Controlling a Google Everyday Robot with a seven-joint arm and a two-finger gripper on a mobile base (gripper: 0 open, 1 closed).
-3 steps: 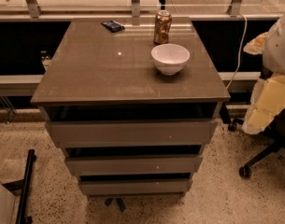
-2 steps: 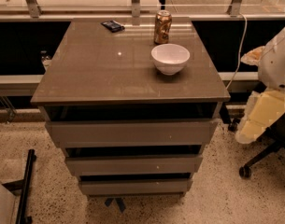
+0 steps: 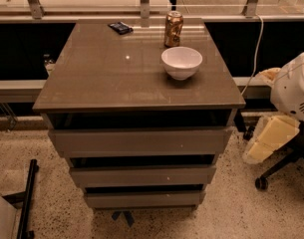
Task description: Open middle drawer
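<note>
At the far left a black pole (image 3: 27, 198) lies on the speckled floor, away from the work. The cabinet's surface (image 3: 111, 78) carries a small dark packet (image 3: 120, 28) at its back edge, then a gold can (image 3: 173, 29) and a white bowl (image 3: 181, 62) toward the right. Below sit three flat, handleless fronts. The middle drawer (image 3: 141, 176) lies between the wider top drawer (image 3: 139, 142) and the narrower bottom drawer (image 3: 144, 199), and looks shut, as it did a second ago.

The change is at the right. The white arm housing (image 3: 293, 86) and the cream-coloured end effector (image 3: 270, 139) have dropped lower and edged leftward toward the cabinet's side. The end effector now hangs beside the top drawer's level, clear of any front. It is spread fully open.

This reads as an approach under way: it probably needs to descend further and swing round to the front, and with no handle, purchase on the panel's edge looks tricky.
</note>
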